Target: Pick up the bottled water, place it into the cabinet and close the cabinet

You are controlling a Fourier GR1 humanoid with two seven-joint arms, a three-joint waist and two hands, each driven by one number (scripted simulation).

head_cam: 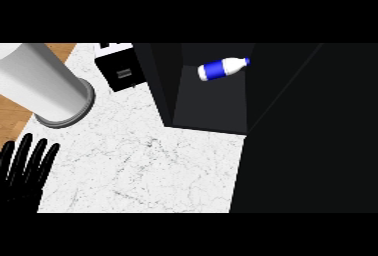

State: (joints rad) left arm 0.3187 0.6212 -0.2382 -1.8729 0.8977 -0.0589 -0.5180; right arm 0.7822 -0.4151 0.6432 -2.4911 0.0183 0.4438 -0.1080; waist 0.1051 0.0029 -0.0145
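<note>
Now bottled water (222, 68) in cabinet (210, 107), far from left robot hand (26, 167)

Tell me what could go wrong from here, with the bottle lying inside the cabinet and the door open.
1. The bottled water lies on its side on the cabinet floor, so it may roll when the door is swung, possibly toward the opening.
2. The cabinet door stands open at the view's right, yet only the left hand shows, open at the lower left edge, far from the door. The right hand is out of view, so its approach cannot be checked.
</note>
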